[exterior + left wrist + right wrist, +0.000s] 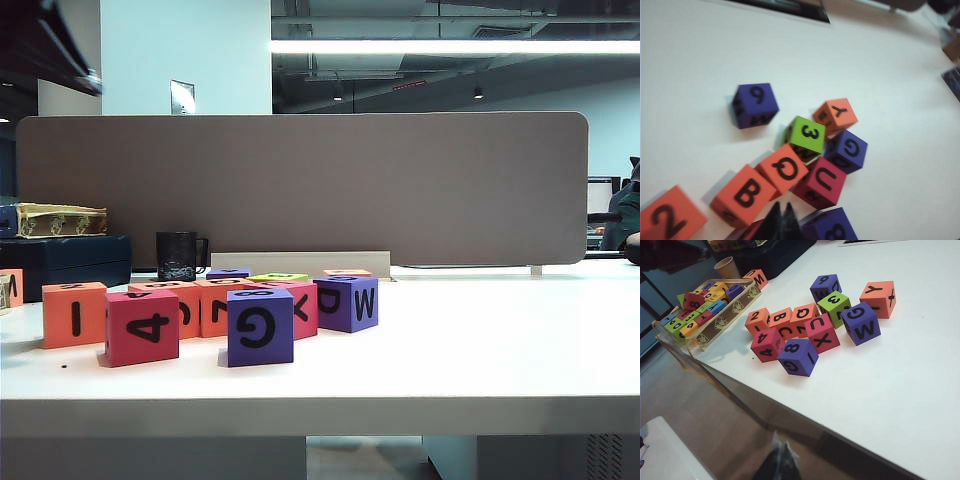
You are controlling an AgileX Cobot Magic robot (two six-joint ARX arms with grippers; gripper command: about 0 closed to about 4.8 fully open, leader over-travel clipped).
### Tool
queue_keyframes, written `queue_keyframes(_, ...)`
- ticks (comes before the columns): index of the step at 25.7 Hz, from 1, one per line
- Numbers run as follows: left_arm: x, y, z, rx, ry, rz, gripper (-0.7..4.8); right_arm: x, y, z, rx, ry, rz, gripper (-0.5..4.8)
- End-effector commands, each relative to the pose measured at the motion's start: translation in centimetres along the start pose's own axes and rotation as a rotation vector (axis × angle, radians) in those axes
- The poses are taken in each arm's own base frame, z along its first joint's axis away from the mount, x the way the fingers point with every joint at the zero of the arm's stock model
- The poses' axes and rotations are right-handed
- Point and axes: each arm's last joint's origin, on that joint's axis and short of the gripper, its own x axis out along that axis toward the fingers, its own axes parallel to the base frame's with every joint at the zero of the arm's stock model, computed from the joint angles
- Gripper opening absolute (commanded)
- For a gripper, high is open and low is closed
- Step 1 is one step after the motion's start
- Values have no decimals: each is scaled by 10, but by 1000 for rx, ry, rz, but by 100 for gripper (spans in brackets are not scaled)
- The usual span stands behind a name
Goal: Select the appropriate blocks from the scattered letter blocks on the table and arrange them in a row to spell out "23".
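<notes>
The scattered letter blocks lie bunched on the left of the white table (480,340). Among them, a lime-green cube with 3 on top (806,134) (834,303) sits between the orange Y and orange Q cubes. An orange cube with 2 on top (667,220) (757,320) ends the orange row; its front shows I (73,313). My left gripper (781,217) hangs shut and empty above the cluster, between the orange B cube (744,195) and the purple 8 cube (832,230). My right gripper (781,452) is shut and empty, off the table's front edge over the floor.
Red 4 (142,327) and purple G (260,326) cubes stand in front. A tray of spare blocks (715,305) and a paper cup (727,267) sit on the table's left end. A black mug (180,255), dark box (65,262) and brown partition (300,190) line the back.
</notes>
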Motion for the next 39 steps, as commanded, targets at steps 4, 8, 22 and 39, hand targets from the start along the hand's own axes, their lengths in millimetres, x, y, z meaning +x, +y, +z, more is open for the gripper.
queue_keyframes(4, 40, -14, 23, 53, 50, -53, -6, -1, 1, 3, -17, -16, 6, -1)
queue_keyframes(8, 59, -19, 30, 87, 74, -69, -6, -1, 1, 3, -17, -16, 6, -1)
queue_keyframes(22, 123, -33, 41, 195, 139, -41, -6, -1, 1, 3, -17, -16, 3, -1)
queue_keyframes(39, 196, -59, 19, 393, 287, 10, 85, -1, 1, 3, -17, -16, 2, -1)
